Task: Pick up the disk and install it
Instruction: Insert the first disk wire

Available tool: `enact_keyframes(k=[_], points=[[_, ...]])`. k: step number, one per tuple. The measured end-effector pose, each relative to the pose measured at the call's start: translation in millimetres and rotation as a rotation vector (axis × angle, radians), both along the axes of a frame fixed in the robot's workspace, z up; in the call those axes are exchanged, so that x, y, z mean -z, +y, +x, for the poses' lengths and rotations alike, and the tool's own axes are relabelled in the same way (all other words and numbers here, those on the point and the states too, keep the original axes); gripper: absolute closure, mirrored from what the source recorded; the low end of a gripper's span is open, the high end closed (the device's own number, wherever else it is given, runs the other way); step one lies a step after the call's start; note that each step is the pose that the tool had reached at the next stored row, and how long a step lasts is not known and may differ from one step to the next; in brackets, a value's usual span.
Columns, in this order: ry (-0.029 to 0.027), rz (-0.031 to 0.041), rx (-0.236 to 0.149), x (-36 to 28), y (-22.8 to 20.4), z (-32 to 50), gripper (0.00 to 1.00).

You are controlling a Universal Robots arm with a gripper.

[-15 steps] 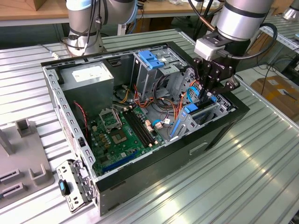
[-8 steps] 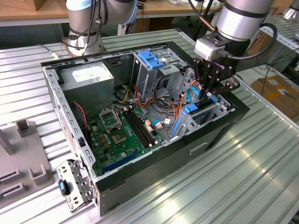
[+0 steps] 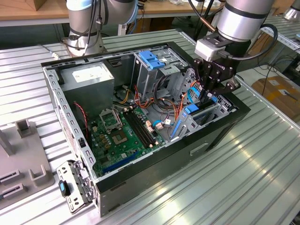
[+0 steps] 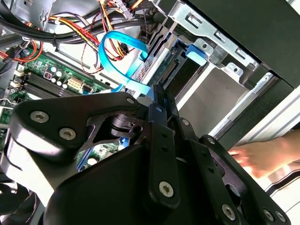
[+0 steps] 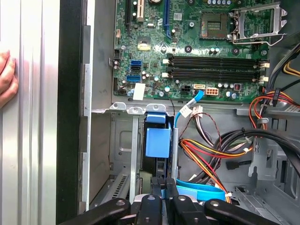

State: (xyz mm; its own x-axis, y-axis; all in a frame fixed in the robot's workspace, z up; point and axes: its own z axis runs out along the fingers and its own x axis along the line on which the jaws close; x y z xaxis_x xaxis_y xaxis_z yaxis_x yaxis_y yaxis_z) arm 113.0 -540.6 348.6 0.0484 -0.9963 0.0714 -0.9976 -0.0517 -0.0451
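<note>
Pincer (image 3: 207, 93) clenched, fingers together, nothing seen between them, hanging over the front bay (image 5: 122, 145) of the case (image 3: 140, 165). Disk (image 5: 157, 143) stands on edge in that bay, just ahead of the fingertips. Its thin edge lines up with them, and its long axis looks to run into the slot.

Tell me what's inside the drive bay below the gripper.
What looks like the disk, blue plastic end showing, stands in the drive bay. The gripper and the bay's walls cover its body and whatever lies deeper.
</note>
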Motion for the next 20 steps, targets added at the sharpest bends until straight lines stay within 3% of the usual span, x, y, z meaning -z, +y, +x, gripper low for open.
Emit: enact_keyframes(k=[8, 9, 11, 16, 19, 20], points=[[0.0, 0.0004, 0.0, -1.7, 0.0, 0.0, 0.84], [0.0, 0.0028, 0.0, -1.9, -0.1, 0.0, 0.84], [-0.0002, 0.0189, 0.0, -1.9, -0.3, 0.0, 0.84], [-0.0001, 0.0202, 0.0, -1.8, -2.2, 0.0, 0.84], [-0.0003, 0.0292, -0.001, -1.8, -2.4, 0.0, 0.84], [-0.0003, 0.0292, -0.001, -1.9, -2.4, 0.0, 0.84]])
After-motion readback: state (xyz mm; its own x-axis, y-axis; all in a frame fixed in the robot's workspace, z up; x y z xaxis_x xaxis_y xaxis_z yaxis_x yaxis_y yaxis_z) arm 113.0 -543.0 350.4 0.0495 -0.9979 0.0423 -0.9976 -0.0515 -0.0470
